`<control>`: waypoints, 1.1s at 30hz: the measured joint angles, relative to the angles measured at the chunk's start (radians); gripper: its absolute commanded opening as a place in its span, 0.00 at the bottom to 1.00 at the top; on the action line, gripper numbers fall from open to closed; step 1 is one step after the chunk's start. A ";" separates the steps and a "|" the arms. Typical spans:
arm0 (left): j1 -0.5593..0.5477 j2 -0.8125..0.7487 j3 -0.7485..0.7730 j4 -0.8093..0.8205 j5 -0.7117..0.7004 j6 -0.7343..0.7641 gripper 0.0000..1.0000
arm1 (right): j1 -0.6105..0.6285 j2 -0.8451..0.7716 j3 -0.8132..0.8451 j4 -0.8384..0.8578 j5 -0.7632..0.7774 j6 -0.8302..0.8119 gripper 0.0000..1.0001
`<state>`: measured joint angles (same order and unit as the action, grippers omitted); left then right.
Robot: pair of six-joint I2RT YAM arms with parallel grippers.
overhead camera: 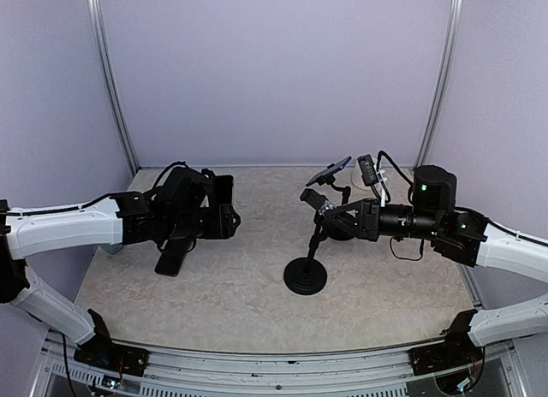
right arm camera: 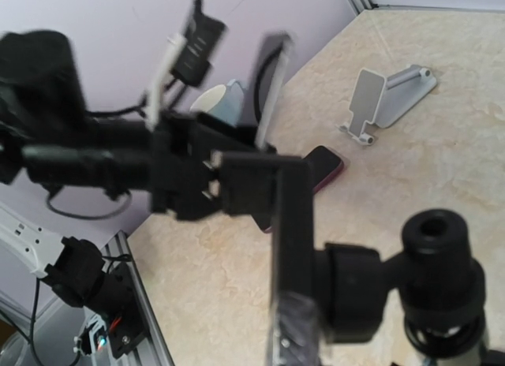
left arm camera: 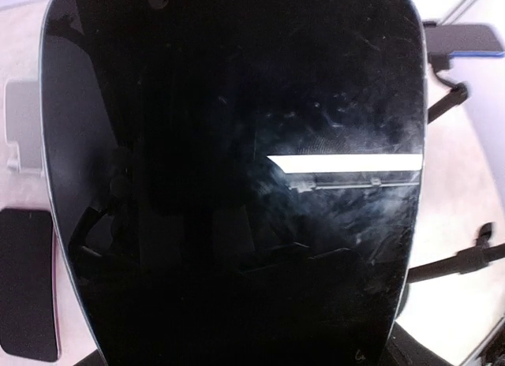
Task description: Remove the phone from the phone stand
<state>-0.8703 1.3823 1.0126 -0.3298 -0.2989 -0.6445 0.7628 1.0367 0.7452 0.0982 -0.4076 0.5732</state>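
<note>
Phone (left arm camera: 237, 184) in left gripper (overhead camera: 224, 207), between phone stand (overhead camera: 306, 277) and silver holder (right arm camera: 387, 98)

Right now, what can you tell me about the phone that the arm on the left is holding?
The phone is a dark slab with rounded corners and a thin pale rim. Its glossy face is unlit, smudged and finely scratched, mirroring a bright strip of light. The left gripper holds it above the table, roughly upright, on the left side, well apart from the black phone stand.
</note>
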 measured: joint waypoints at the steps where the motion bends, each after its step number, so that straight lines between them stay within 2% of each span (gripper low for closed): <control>1: 0.000 0.014 -0.002 -0.006 -0.003 -0.010 0.15 | 0.000 0.000 0.000 0.000 0.000 0.000 0.00; 13: 0.004 0.317 0.043 -0.148 -0.054 -0.093 0.16 | 0.000 0.000 0.000 -0.001 -0.003 -0.005 0.00; 20: 0.008 0.360 0.059 -0.144 -0.051 -0.100 0.22 | 0.000 0.000 0.000 -0.002 -0.003 -0.006 0.00; 28: 0.008 0.418 0.059 -0.102 -0.042 -0.119 0.24 | -0.001 0.001 0.000 -0.001 -0.007 -0.006 0.00; 33: 0.008 0.453 0.059 -0.098 -0.042 -0.126 0.30 | -0.006 0.001 0.000 -0.001 -0.014 -0.007 0.00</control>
<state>-0.8623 1.8351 1.0714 -0.4282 -0.3408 -0.7704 0.7570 1.0378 0.7452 0.0971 -0.4213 0.5663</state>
